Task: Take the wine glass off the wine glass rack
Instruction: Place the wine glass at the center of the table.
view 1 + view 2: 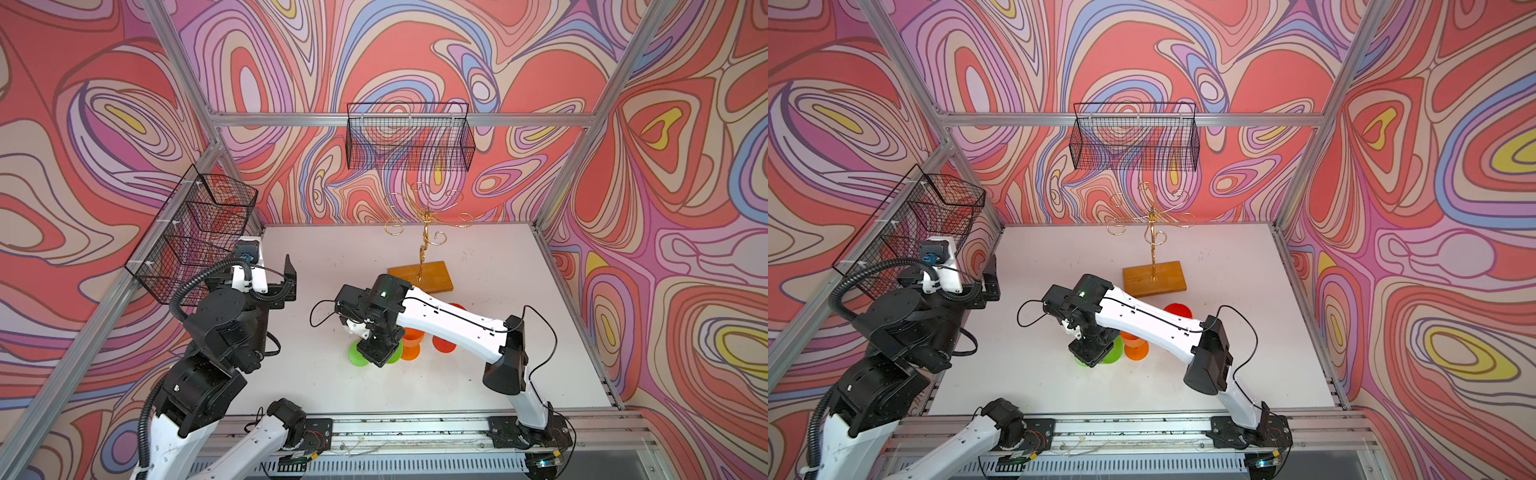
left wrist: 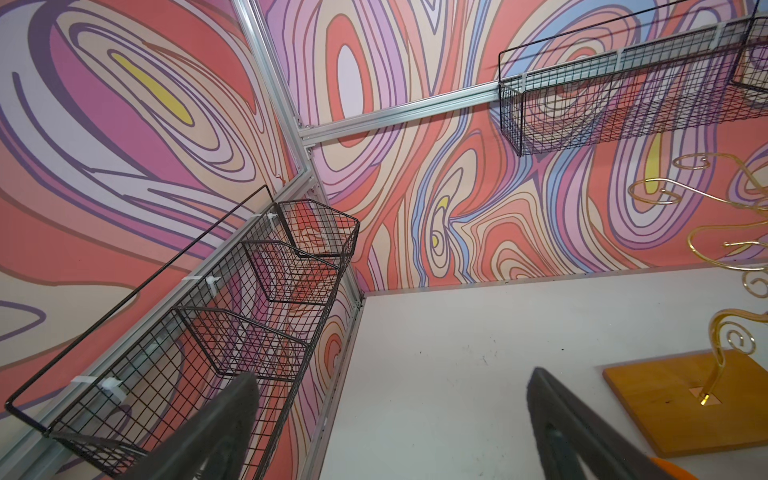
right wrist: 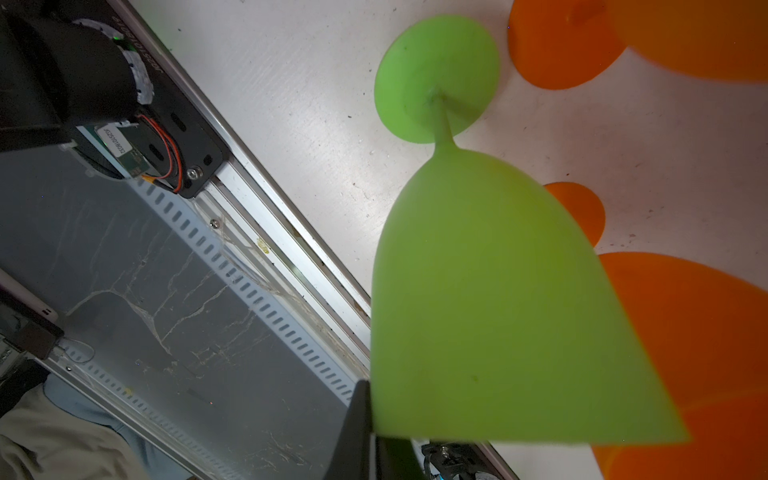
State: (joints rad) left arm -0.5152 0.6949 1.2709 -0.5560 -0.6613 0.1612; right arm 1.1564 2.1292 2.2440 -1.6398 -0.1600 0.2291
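One lime-green plastic wine glass point(image 3: 498, 291), rim clamped in right fingers point(image 3: 359, 415), likely for lowering, seven o'clock from bare gold-wire rack point(image 1: 432, 278); left fingers point(image 2: 232, 415) apart.

Your left arm point(image 1: 220, 328) stands folded back on itself on its own side, elbow raised and wrist level. Its left gripper point(image 2: 392, 374) faces the rear corner, and both fingers point(image 2: 557, 411) are spread wide with nothing between them. Your right arm point(image 1: 449, 320) reaches from its base up over a raised elbow and in toward the middle, wrist bent steeply down; the right gripper point(image 1: 379, 353) points downward, jaws pinched tight on the rim wall of the green wine glass point(image 3: 490, 311).
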